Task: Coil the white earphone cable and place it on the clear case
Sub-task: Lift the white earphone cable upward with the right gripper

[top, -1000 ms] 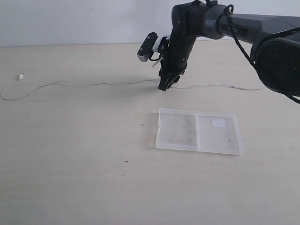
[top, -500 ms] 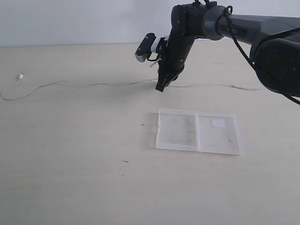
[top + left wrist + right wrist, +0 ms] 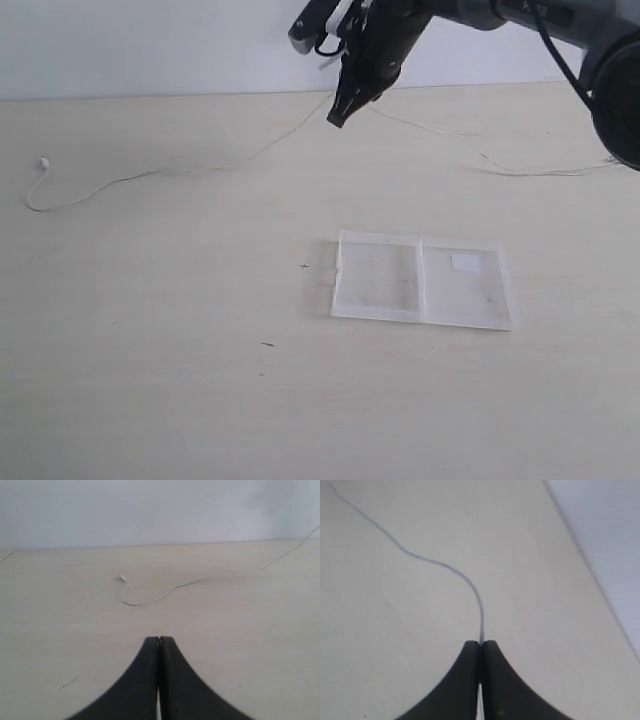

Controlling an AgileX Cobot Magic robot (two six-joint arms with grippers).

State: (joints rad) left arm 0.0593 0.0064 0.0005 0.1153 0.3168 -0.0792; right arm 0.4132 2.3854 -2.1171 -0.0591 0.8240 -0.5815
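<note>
The white earphone cable (image 3: 150, 177) runs thin across the beige table, its small end piece at the far left. My right gripper (image 3: 337, 117) is shut on the cable's middle and holds it lifted above the table near the back wall, so both halves slope down from it. In the right wrist view the cable (image 3: 470, 585) leaves the closed tips of the right gripper (image 3: 480, 643). The clear case (image 3: 421, 280) lies flat at front right, a white sticker on its right panel. The left gripper (image 3: 159, 639) is shut on nothing; the cable's end (image 3: 129, 592) lies beyond it.
A pale wall (image 3: 150, 45) rises behind the table's back edge. The right arm (image 3: 560, 25) reaches in from the upper right. Small dark specks (image 3: 267, 345) mark the tabletop in front of the case.
The right gripper closed on the cable's middle and rose toward the back, lifting the wire. The cable's left end slid slightly inward on the table. The case stayed put.
</note>
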